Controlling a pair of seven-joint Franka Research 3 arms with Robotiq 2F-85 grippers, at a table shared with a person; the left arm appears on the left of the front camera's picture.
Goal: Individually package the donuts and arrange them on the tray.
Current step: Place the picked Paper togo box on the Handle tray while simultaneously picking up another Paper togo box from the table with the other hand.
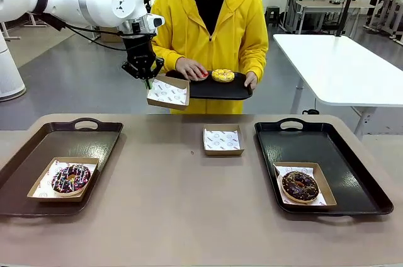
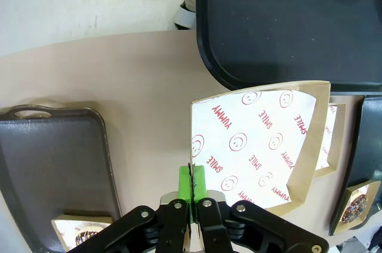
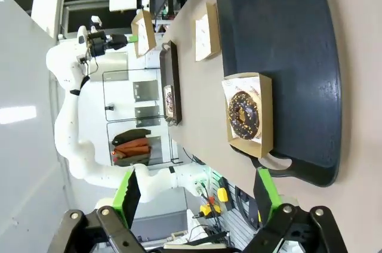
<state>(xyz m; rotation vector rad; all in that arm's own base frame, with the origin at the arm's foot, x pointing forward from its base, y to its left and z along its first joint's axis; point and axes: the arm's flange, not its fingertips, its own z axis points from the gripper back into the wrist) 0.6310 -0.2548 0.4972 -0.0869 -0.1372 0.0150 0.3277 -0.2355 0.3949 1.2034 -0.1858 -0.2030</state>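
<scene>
Tan bench (image 1: 170, 216): sprinkled donut (image 1: 70, 179) boxed on left tray (image 1: 38, 144), chocolate donut (image 1: 300, 186) boxed on right tray (image 1: 356, 176). Unboxed: yellow-crumbed donut (image 1: 222, 75) on person's tray (image 1: 220, 92). Empty cardboard box (image 1: 167, 93) pinched by its rim in left jaws, held up beside it; right jaws spread, empty. Roughly half done.

Brown cardboard box (image 1: 167, 93) lined with printed white paper (image 2: 256, 145); glossy black plastic right tray (image 1: 296, 147); duller dark-brown left tray (image 1: 69, 144); smooth matt beige table (image 1: 182, 204); glossy-glazed chocolate donut (image 1: 300, 186)

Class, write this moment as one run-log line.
left claw: shut on empty box, in air beside person's tray | right claw: open | yellow donut: on person's tray
</scene>
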